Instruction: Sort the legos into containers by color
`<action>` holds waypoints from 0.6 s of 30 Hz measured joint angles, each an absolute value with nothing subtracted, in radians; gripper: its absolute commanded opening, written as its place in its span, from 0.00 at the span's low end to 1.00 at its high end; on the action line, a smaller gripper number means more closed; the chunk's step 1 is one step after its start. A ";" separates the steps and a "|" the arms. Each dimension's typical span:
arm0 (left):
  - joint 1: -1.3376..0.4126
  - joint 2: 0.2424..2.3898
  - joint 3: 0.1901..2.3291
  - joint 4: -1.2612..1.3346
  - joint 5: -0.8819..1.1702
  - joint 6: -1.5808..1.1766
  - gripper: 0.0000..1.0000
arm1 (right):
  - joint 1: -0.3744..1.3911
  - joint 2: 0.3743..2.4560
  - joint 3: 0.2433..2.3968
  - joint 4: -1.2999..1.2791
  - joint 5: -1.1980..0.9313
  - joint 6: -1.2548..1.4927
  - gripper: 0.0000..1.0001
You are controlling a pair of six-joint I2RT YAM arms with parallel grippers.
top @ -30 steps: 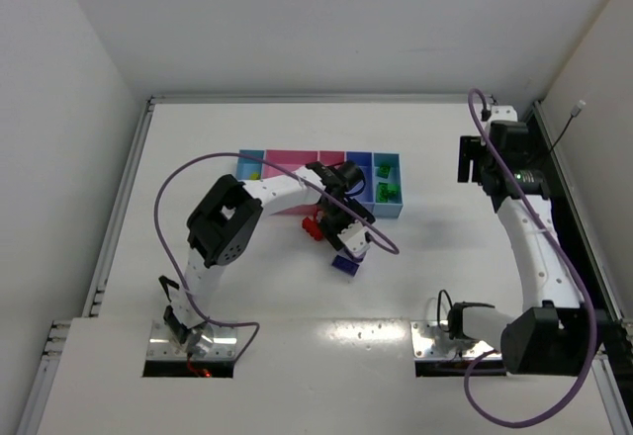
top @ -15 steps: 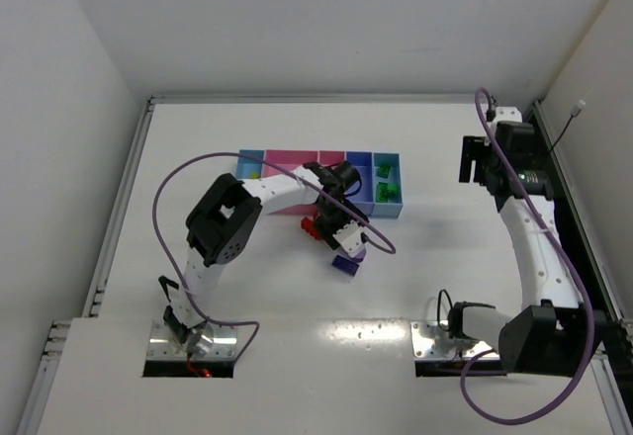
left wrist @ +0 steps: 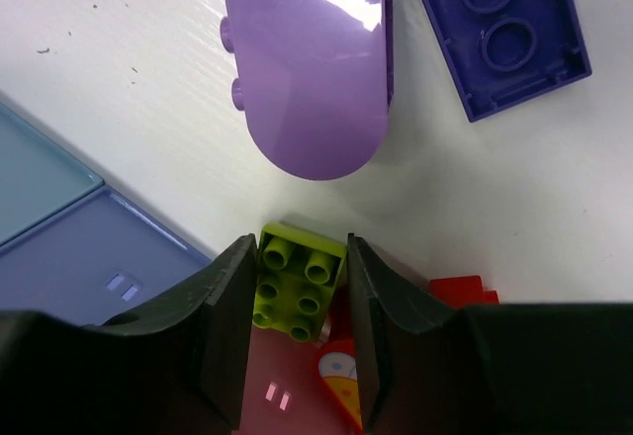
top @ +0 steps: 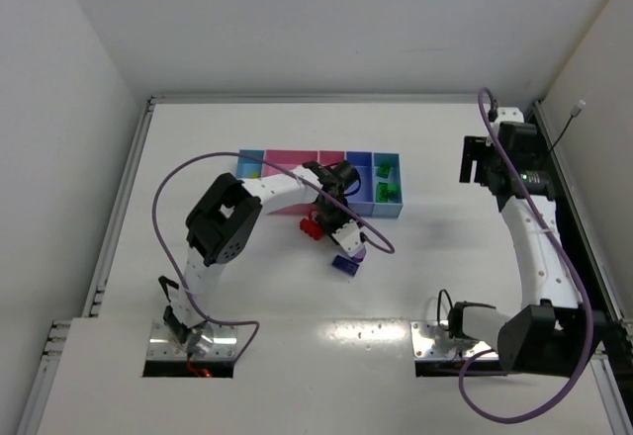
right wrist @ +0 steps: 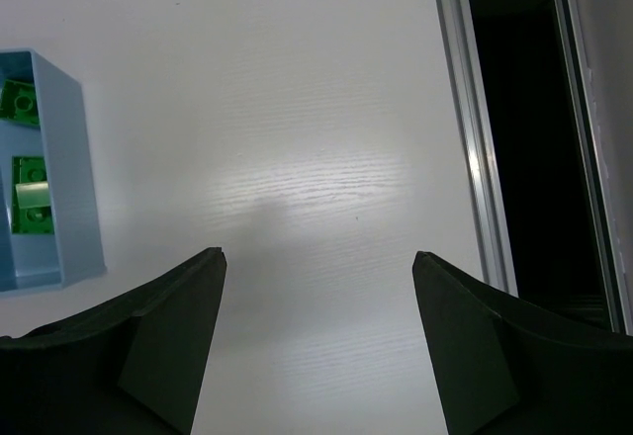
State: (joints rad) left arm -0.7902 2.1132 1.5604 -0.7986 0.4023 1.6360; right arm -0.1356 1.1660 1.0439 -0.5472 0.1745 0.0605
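One yellow-green brick (left wrist: 300, 292) sits clamped between the left gripper's (left wrist: 300, 265) fingers. Over the last second, that gripper has hardly moved and has only just closed on the brick, so a carry to the left-end compartment seems yet to start. The right gripper (right wrist: 316, 287) hangs spread apart over the table (right wrist: 326, 109).

Flat brick (left wrist: 499, 35) lies beside round piece (left wrist: 309, 59), before the containers (top: 388, 210).

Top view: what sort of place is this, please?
Probably a robot lab cell, not a home: a white table closed in by white panels, left arm and right arm bolted at its near edge, bins and toy bricks on it.
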 measured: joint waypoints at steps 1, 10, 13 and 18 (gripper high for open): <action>-0.790 2.113 1.560 -0.799 0.411 1.632 0.13 | -0.136 1.166 1.044 -0.548 0.172 0.061 0.79; -0.865 1.935 1.478 -0.788 0.581 1.493 0.05 | -0.135 1.166 1.044 -0.550 0.118 0.081 0.77; -0.915 1.795 1.425 -0.739 0.653 1.390 0.04 | -0.132 1.166 1.044 -0.557 0.096 0.084 0.77; -0.945 1.483 1.203 -0.467 0.725 1.072 0.00 | -0.128 1.166 1.057 -0.594 -0.005 0.083 0.77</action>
